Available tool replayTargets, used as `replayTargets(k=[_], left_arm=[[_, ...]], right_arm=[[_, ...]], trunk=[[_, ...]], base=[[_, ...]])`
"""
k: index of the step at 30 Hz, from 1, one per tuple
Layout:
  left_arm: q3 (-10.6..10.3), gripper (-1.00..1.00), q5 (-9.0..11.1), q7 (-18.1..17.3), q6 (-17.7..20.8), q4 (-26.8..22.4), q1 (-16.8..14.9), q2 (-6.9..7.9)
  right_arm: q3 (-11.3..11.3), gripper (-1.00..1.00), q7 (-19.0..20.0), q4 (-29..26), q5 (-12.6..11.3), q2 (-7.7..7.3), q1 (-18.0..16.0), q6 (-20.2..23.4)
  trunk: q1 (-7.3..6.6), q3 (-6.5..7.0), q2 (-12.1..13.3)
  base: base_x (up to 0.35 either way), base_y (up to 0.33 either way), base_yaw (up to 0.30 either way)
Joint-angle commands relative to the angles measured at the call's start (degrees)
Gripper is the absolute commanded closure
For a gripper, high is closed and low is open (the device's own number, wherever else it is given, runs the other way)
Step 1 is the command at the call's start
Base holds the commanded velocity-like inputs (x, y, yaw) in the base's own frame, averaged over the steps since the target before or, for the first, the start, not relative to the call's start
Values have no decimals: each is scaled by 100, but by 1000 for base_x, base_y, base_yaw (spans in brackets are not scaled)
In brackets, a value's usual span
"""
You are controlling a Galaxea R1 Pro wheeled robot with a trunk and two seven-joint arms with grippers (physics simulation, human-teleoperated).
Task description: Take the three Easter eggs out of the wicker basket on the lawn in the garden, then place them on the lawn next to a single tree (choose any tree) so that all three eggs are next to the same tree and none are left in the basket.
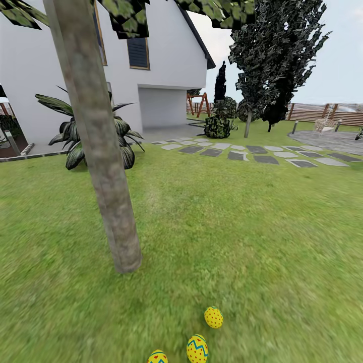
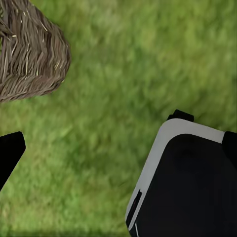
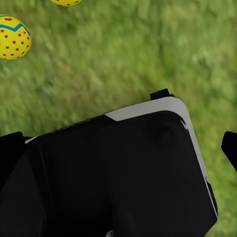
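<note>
Eggs, three (image 1: 214, 317), on lawn (image 1: 262, 227) near tree (image 1: 101, 166): likely light, rigid, smooth, roll-prone; grasp across the middle. Wicker basket (image 2: 29, 54) nearby. Gripper states: both open, empty.

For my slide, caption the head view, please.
Three Easter eggs lie on the lawn near the base of a grey-brown tree, house and stepping-stone path behind.
</note>
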Motion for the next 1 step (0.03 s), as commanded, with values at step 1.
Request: replayTargets(k=[1], left_arm=[[-49, -100, 39, 28, -10, -6, -3, 2]], right_arm=[[-46, -100, 25, 8, 23, -2, -5, -18]], trunk=[[3, -13, -12]], base=[[0, 0, 0]])
